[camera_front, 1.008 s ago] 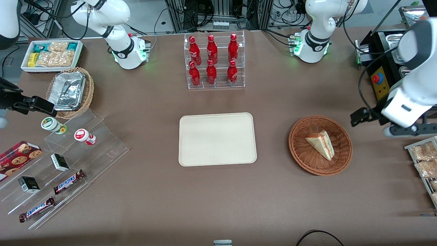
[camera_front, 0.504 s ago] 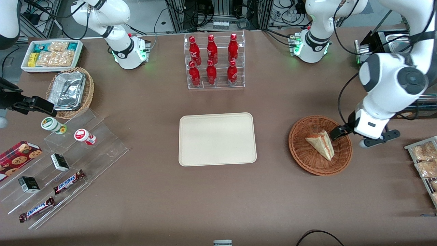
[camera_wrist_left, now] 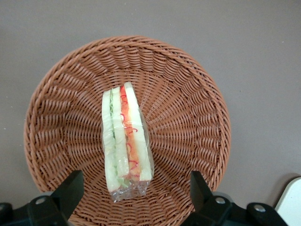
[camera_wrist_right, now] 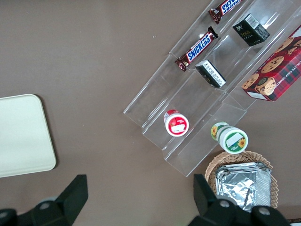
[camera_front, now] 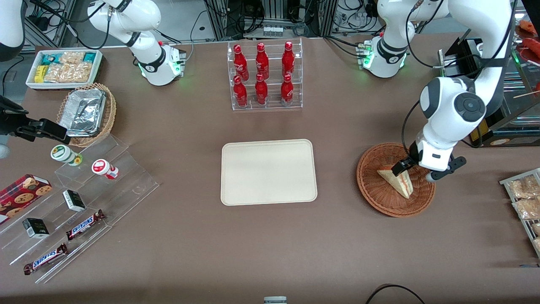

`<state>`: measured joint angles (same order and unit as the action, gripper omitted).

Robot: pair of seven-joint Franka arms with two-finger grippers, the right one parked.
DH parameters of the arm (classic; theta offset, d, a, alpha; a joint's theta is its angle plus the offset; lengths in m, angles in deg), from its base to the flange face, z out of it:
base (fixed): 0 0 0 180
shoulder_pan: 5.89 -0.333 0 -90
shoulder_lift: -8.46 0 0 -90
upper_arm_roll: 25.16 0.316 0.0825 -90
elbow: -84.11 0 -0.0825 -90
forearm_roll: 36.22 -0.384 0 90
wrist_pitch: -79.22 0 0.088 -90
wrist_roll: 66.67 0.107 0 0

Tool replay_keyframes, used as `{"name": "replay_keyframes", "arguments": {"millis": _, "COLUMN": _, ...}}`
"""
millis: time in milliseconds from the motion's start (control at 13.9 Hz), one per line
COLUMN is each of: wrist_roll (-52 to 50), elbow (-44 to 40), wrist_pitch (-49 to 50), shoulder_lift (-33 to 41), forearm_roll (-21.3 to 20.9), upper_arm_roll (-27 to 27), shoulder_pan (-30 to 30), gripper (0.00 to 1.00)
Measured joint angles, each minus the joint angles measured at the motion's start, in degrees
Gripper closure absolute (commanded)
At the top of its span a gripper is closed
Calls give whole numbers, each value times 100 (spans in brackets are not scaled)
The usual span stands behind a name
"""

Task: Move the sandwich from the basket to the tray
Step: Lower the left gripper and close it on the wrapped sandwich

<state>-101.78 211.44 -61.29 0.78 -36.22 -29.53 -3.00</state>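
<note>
1. basket (camera_front: 379, 194) sits on the table (camera_front: 270, 245) toward the working arm's end. only content: the sandwich (camera_front: 398, 182), a wrapped wedge lying in the bowl with its cut edge up, white bread with red-pink and green layers (camera_wrist_left: 126, 141).
2. tray (camera_front: 268, 172) is mid-table, flat, nothing on it. well apart from the basket, bare table between them.
3. other containers, all toward the parked arm's end: white bin (camera_front: 63, 67) holding snack packets; tan wicker basket (camera_front: 110, 110) holding foil containers (camera_front: 83, 111); clear stepped rack (camera_front: 84, 211) holding two snickers bars (camera_front: 84, 224), small dark boxes, two small tubs; cookie box (camera_front: 23, 192) just beside it.
4. clear bottle rack (camera_front: 266, 76), farther from the front camera than the tray, holds six red bottles in two rows.
5. gripper (camera_front: 400, 168) is above the basket, over the thick end of the sandwich. jaws spread wide, holding nothing. in the wrist view one finger (camera_wrist_left: 70, 190) shows on each flank of the wedge, both clear of the wrapper, no contact.
6. sandwich lies near the bowl's centre, apart from the rim (camera_wrist_left: 47, 89) all round; fingers are inside the rim line.
7. a wire tray of snack bags (camera_front: 525, 198) sits at the table edge, near the basket but apart from it.
</note>
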Motion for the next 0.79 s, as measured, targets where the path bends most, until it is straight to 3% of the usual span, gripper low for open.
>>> {"name": "replay_keyframes", "arguments": {"millis": 648, "wrist_roll": -2, "elbow": 75, "wrist_pitch": -334, "shoulder_lift": -594, "forearm_roll": 0, "upper_arm_roll": 59, "shoulder_pan": -40, "gripper": 0}}
{"name": "replay_keyframes", "arguments": {"millis": 792, "wrist_roll": -2, "elbow": 75, "wrist_pitch": -396, "shoulder_lift": -681, "forearm_roll": 0, "upper_arm_roll": 61, "shoulder_pan": -46, "gripper": 8}}
